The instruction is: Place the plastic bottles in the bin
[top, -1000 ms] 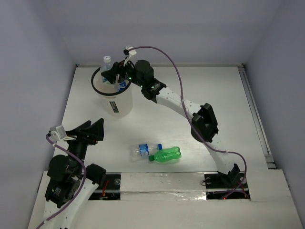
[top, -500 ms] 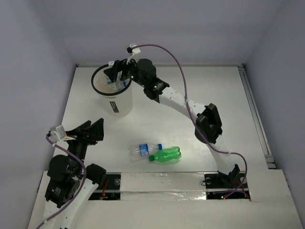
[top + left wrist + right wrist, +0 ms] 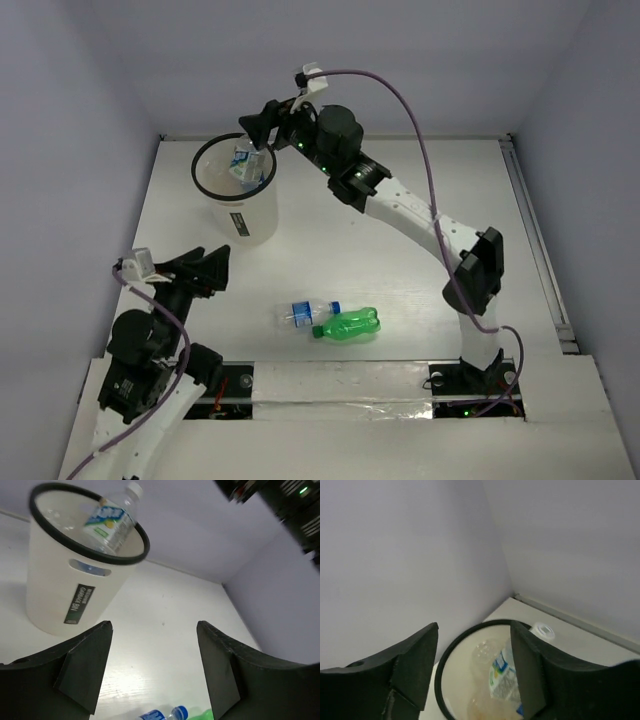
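The white bin (image 3: 240, 222) with a black rim stands at the far left. A clear bottle with a blue label (image 3: 245, 160) leans inside it, its white cap sticking above the rim. My right gripper (image 3: 258, 128) is open and empty, just above the bin's far right rim. In the right wrist view the bin (image 3: 445, 670) and that bottle (image 3: 505, 680) lie below the open gripper (image 3: 472, 665). A clear blue-label bottle (image 3: 305, 312) and a green bottle (image 3: 350, 325) lie on the table near the front. My left gripper (image 3: 205, 265) is open and empty, left of them.
In the left wrist view the bin (image 3: 55, 595) with its black label stands ahead on the left, and the blue-capped bottle (image 3: 160, 715) lies at the bottom edge. Purple walls close the table's far side and both other sides.
My right gripper let the clear bottle go into the bin, then rose and drew back to the right. My left gripper shifted slightly to the right.
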You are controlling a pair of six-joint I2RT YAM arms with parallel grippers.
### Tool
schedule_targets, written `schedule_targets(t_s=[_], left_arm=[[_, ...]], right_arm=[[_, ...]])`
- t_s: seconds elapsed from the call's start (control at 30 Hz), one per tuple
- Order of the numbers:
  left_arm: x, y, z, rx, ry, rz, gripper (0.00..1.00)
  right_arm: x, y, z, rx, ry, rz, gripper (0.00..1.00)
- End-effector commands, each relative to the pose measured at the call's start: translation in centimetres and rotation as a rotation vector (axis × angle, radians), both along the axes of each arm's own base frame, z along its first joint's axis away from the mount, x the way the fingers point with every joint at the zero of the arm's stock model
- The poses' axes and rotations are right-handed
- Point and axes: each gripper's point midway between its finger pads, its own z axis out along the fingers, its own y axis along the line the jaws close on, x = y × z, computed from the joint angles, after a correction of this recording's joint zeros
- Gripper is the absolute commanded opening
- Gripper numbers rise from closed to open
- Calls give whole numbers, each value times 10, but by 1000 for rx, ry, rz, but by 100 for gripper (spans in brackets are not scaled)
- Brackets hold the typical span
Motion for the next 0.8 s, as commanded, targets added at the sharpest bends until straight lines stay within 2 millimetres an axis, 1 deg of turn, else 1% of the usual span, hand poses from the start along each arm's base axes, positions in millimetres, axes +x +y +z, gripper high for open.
schedule_targets(t_s=[0.0,0.03,0.07,0.1,0.13,0.17,0.2,0.23,0.27,0.3,0.33,0.37,0.43,0.47,0.5,0.53,0.57,0.6,0.63,0.67,0.7,0.73,0.77], left_arm=[[14,-39,-2,91,27,-166,65],[17,-46,-6,108,48,-196,62],[16,-60,-12,124,68,-267,60],[19,-66,-16,130,88,-293,57],[26,-74,-27,142,140,-315,47],[28,-79,-32,141,160,-335,37],[28,-87,-37,128,175,-377,27],[31,-93,-45,125,204,-398,15],[31,-97,-46,111,203,-415,10],[32,-101,-55,107,226,-427,6],[32,-105,-62,102,251,-437,1],[33,-106,-66,104,264,-431,0],[34,-113,-80,113,309,-444,0],[30,-120,-83,119,319,-466,0],[29,-124,-85,127,329,-473,0],[29,-129,-93,145,361,-475,0],[24,-136,-100,180,384,-485,0],[22,-141,-98,202,387,-495,2],[22,-148,-108,247,425,-499,15],[15,-150,-119,333,452,-497,21],[15,-155,-113,370,451,-497,30],[16,-161,-124,437,487,-501,44],[14,-164,-127,485,498,-507,51]], right_arm=[[-17,-50,44,8,-56,-120,63],[-21,-59,44,1,-52,-135,53],[-25,-70,42,0,-43,-161,32],[-27,-75,12,-40,-5,-170,24],[-44,-97,32,-7,-29,-182,8],[-52,-106,28,-8,-21,-185,1],[-59,-114,23,-6,-16,-181,0],[-74,-128,8,-21,2,-172,0],[-85,-133,0,-20,14,-147,0],[-92,-139,-8,-21,27,-143,0],[-97,-144,-42,-59,75,-139,0],[-112,-159,-34,-22,74,-133,0],[-126,-171,-49,-26,94,-122,0],[-138,-181,-62,-21,114,-109,0],[-145,-185,-70,-26,131,-94,0],[-152,-186,-76,-29,140,-70,0],[-165,-188,-86,-27,160,-26,0],[-171,-189,-96,-39,184,-6,0],[-178,-188,-103,-42,203,28,0],[-191,-184,-109,-57,213,94,1],[-199,-186,-124,-80,236,121,2],[-206,-186,-132,-95,250,147,2],[-216,-184,-137,-115,255,195,4]])
